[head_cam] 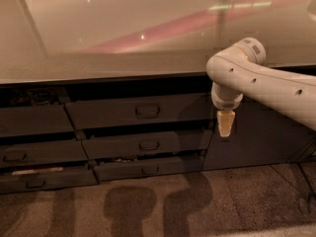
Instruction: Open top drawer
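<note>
No text, number or brand could be read anywhere. A small dark patch sat on the upper joint of the white arm [266,80], right of centre, its marks too small to make out. The gripper [224,125] hung pointing down at centre right, just beyond the right end of the top drawer [108,113].

End effector [225,125] pointing down, just right of top drawer [138,111], below countertop [123,43]
</note>
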{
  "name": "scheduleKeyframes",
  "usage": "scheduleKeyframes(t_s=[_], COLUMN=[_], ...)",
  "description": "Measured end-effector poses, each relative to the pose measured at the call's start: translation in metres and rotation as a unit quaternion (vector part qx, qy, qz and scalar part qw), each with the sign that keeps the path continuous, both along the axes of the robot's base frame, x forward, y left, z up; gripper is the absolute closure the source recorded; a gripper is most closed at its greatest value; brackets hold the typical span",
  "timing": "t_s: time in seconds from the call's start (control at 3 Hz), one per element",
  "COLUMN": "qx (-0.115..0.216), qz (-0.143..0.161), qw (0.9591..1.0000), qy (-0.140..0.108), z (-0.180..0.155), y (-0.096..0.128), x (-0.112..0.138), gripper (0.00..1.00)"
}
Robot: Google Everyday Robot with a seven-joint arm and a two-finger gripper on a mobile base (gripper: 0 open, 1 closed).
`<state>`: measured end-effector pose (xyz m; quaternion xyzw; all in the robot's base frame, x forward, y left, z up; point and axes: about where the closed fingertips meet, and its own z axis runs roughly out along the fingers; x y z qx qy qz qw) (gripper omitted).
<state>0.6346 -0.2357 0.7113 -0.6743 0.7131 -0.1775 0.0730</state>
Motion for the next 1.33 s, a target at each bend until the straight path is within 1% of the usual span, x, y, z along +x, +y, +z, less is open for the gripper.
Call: scheduleKeyframes(t_s=[0.33,0.67,1.0,1.33], qx=[0.067,0.113,0.112,0.112], qz=[0.009,0.053,0.070,0.070], qw=[0.9977,0.9920,0.9911,0.9911], qy=[0.004,0.017,0.018,0.018], z=[0.0010,0.0051,0.0046,0.0046], y=[-0.0121,-0.0103,-0.0081,-0.0081], x=[0.0014,-0.0005,-0.0001,-0.0001], gripper=[0.00,0.00,0.00,0.00])
